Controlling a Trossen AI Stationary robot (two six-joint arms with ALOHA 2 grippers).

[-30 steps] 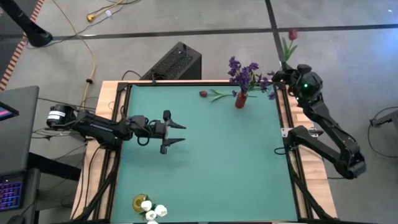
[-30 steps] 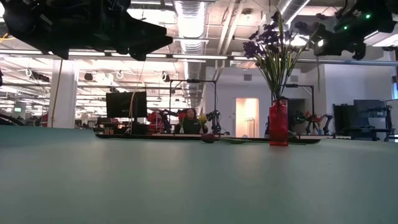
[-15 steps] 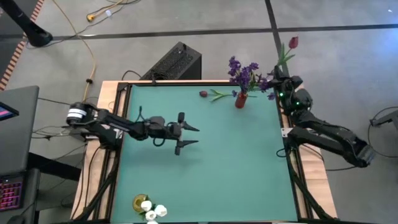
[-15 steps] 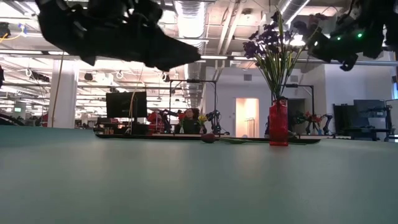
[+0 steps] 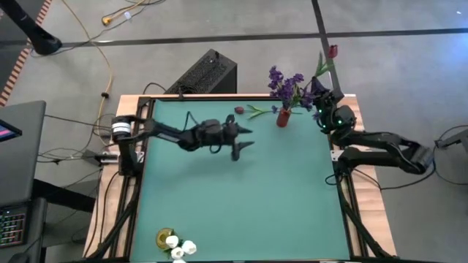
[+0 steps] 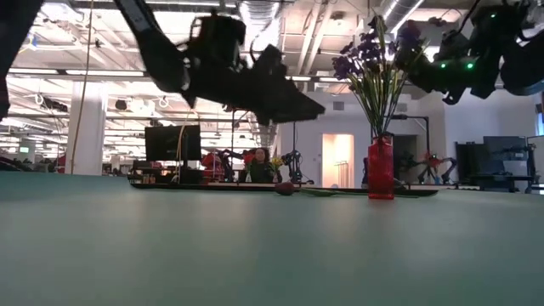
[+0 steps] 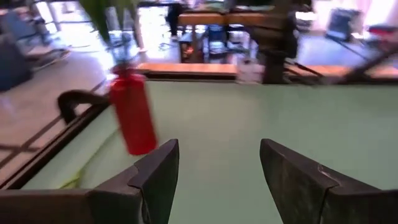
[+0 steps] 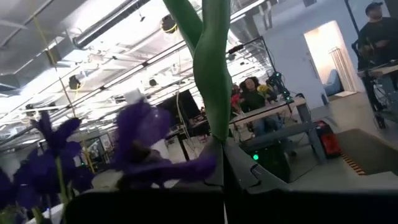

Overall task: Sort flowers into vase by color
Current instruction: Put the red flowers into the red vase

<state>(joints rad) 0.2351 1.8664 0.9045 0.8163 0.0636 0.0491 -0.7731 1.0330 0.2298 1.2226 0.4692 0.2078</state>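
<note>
Right claw [image 5: 324, 103], at the tabletop's [image 5: 234, 197] far right corner, clamps a red tulip's [image 5: 332, 51] stem beside the red vase [image 5: 282, 117] of purple sprigs [image 5: 287, 85]. Left claw [image 5: 245, 141] hovers with fingers spread, empty, near the fallen red tulip [image 5: 240, 110].

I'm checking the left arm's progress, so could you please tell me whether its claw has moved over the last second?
Yes. The left claw, open, has travelled across the green table toward the red vase.

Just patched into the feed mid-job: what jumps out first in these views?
The red vase of purple sprigs at the table's far edge stands out first. Right beside it, the right gripper holds a dark red tulip up by its stem. The left gripper hovers open over the green mat, near another red tulip lying flat.
</note>
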